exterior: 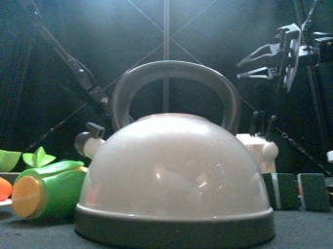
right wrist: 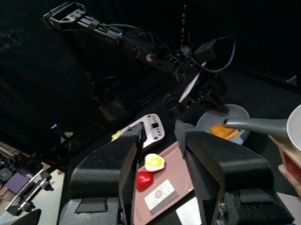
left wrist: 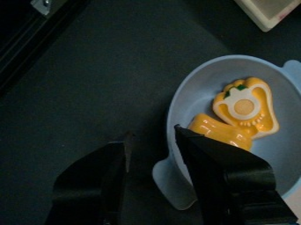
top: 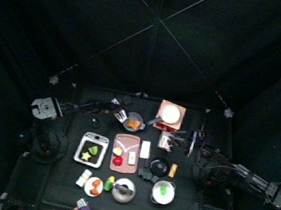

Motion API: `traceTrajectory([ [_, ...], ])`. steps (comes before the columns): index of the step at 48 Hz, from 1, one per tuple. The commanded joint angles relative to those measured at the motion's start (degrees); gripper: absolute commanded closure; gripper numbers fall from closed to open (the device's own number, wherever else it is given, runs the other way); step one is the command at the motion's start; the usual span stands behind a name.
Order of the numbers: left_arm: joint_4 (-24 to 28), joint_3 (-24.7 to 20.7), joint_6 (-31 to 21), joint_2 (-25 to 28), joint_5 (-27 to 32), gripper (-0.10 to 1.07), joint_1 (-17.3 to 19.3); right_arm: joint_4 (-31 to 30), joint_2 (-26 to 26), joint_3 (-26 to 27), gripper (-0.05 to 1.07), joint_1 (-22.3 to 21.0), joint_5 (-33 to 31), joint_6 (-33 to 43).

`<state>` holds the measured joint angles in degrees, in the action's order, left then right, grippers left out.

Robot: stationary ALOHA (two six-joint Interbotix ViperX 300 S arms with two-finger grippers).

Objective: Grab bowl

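My left gripper hangs unclenched over the pale blue bowl, its 2 jaws straddling the near rim. The bowl, holding a yellow toy, sits just ahead of my fingertips. I should drop straight down, keeping 1 jaw inside the wall, then pinch. My right gripper, also unclenched, hangs high, well apart.

I log black curtains enclosing the small black desk on every side; thin lines cross on the curtain behind the desk.
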<state>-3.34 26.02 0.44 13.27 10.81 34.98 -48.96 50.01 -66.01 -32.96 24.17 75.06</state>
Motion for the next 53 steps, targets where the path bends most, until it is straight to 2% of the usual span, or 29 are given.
traceTrajectory([
  [1, 0.18, -1.85, 0.09, -0.62, -0.18, 0.18, 0.18, 0.18, -0.18, 0.62, 0.28, -0.26, 0.35, -0.18],
  [14, 0.26, -2.29, 0.18, 0.00, 0.00, 0.32, 0.35, 0.09, -0.35, 0.62, 0.28, -0.53, 0.35, -0.18],
  [30, 0.35, -2.46, 0.09, -0.44, 3.87, 0.52, 0.62, 0.18, -0.44, 0.44, 0.28, -0.53, 0.35, -0.18],
  [53, 0.09, -2.29, 0.09, -4.92, 6.68, 0.54, 0.18, 0.18, -0.44, 0.35, 0.28, -0.70, 0.26, -0.18],
])
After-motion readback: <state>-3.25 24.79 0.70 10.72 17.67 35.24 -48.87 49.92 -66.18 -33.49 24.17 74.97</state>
